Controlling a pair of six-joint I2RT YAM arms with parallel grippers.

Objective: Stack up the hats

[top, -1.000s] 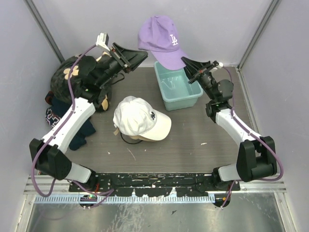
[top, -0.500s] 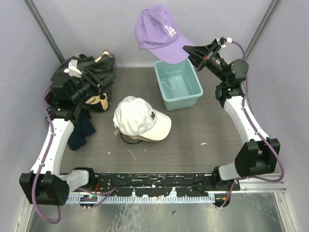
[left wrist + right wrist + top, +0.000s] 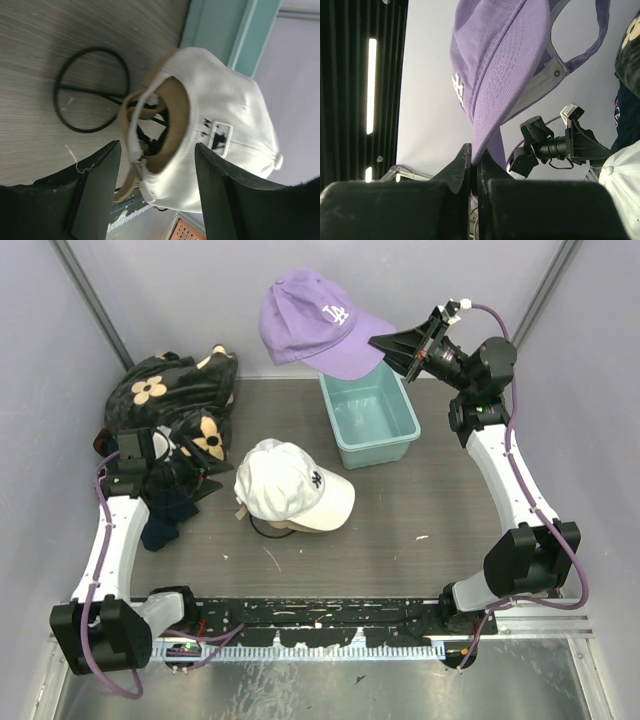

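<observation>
My right gripper (image 3: 380,341) is shut on the brim of the purple cap (image 3: 310,322) and holds it high above the back of the table; the right wrist view shows the brim pinched between its jaws (image 3: 476,156), with the purple cap (image 3: 505,65) above. The white cap (image 3: 288,480) sits on top of the tan cap (image 3: 312,527) at the table's centre. My left gripper (image 3: 205,476) is open and empty just left of them, and in its wrist view (image 3: 157,200) the white cap (image 3: 225,125) and tan cap (image 3: 176,100) lie ahead. The black cap is not clearly visible.
A teal bin (image 3: 382,452) stands at the back right of the caps and also shows in the left wrist view (image 3: 250,35). Black fabric with tan flowers (image 3: 165,390) and navy clothing (image 3: 165,518) lie at the left. A black cord loop (image 3: 90,90) lies by the tan cap.
My left gripper has left the purple cap, dropped down and come to the left of the white cap. My right gripper has lifted the purple cap higher.
</observation>
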